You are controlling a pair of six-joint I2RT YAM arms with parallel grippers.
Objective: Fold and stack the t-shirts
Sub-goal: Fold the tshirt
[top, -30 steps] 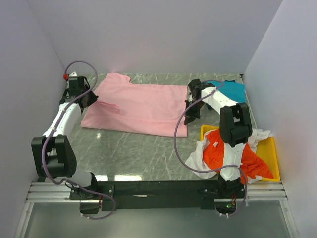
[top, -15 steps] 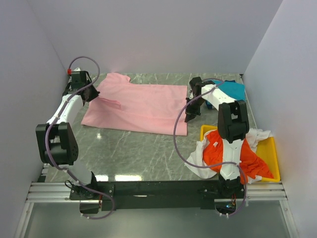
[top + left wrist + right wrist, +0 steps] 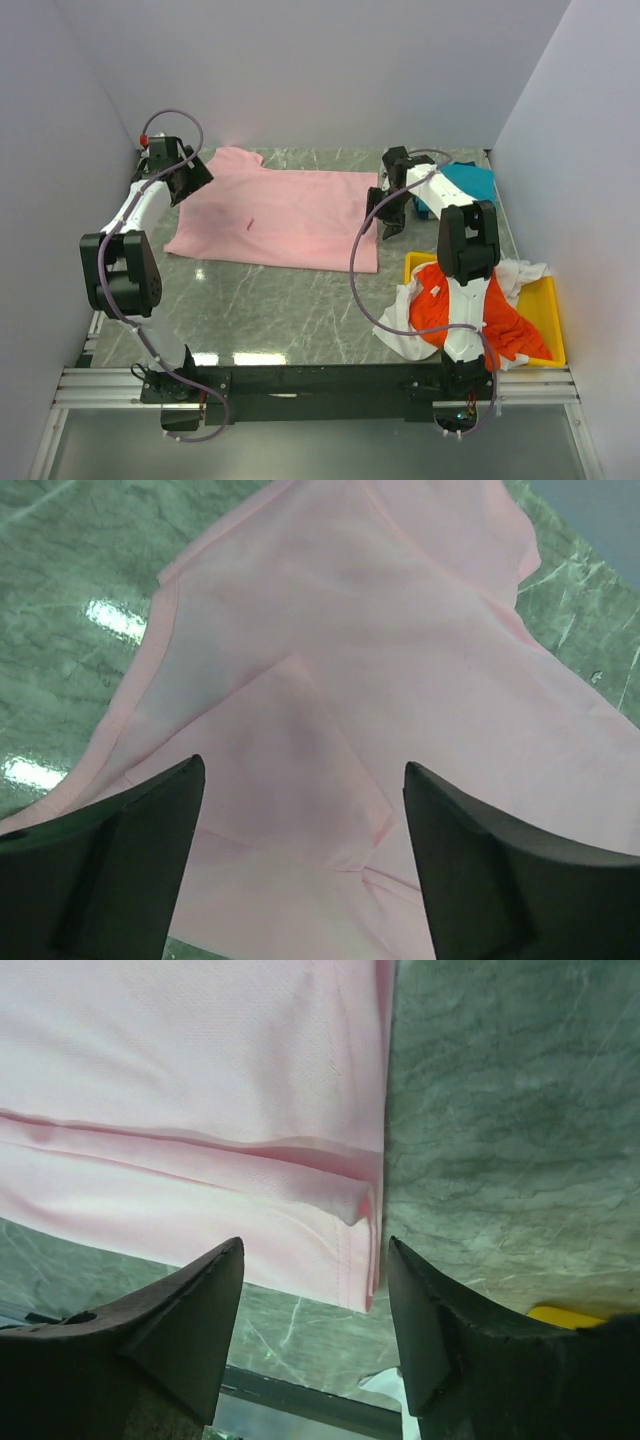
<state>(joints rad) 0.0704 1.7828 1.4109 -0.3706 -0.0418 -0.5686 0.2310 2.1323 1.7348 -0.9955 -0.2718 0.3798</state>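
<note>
A light pink t-shirt [image 3: 275, 212] lies spread flat on the green marble table [image 3: 280, 305], its long fold running left to right. My left gripper [image 3: 190, 180] hovers open over the shirt's left sleeve [image 3: 300, 730], nothing between its jaws. My right gripper [image 3: 385, 212] stands open over the shirt's right hem corner [image 3: 350, 1200], also holding nothing. A teal-blue t-shirt [image 3: 470, 182] lies at the back right behind the right arm. An orange-red t-shirt [image 3: 440, 305] and a white t-shirt [image 3: 400, 320] lie heaped in the tray.
The yellow tray [image 3: 548, 310] sits at the near right, with cloth spilling over its left edge. White walls close in the table at the left, back and right. A black rail [image 3: 320, 380] carries both arm bases along the near edge.
Both grippers have opened and let go of the pink t-shirt. The raised left sleeve fold has dropped flat. The left gripper has moved back; the right has shifted slightly.
</note>
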